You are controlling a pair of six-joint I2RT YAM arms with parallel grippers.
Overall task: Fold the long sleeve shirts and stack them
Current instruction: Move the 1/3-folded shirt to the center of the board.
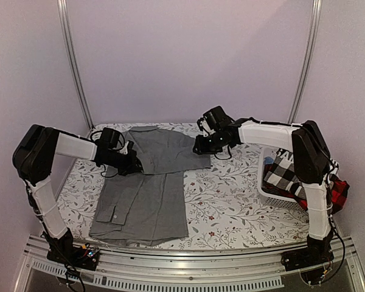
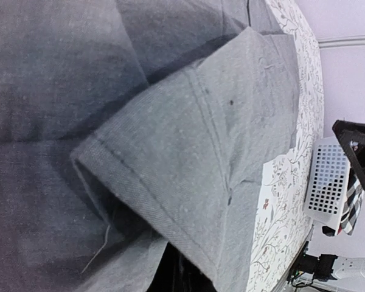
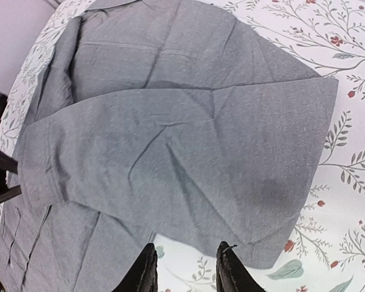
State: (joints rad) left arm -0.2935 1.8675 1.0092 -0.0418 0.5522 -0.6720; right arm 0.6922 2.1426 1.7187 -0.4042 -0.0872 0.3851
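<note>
The grey shirt (image 1: 152, 188) lies on the flowered table, its upper part folded across. It fills the left wrist view (image 2: 188, 140) and most of the right wrist view (image 3: 170, 140). My left gripper (image 1: 131, 157) is at the near edge of the shirt's folded upper part. A hemmed fold of grey cloth is raised over its dark fingers (image 2: 173, 274), which are mostly hidden, and it looks shut on that fold. My right gripper (image 1: 204, 146) (image 3: 185, 271) is open and empty, just off the shirt's right edge above the tablecloth. The black-and-white checked shirt (image 1: 286, 173) and the red-and-black checked shirt (image 1: 337, 191) hang in and over a basket.
A white perforated basket (image 1: 269, 185) stands at the table's right side and also shows in the left wrist view (image 2: 325, 182). The flowered tablecloth (image 1: 231, 194) shows between shirt and basket. Metal frame posts rise at the back corners, and a rail runs along the near edge.
</note>
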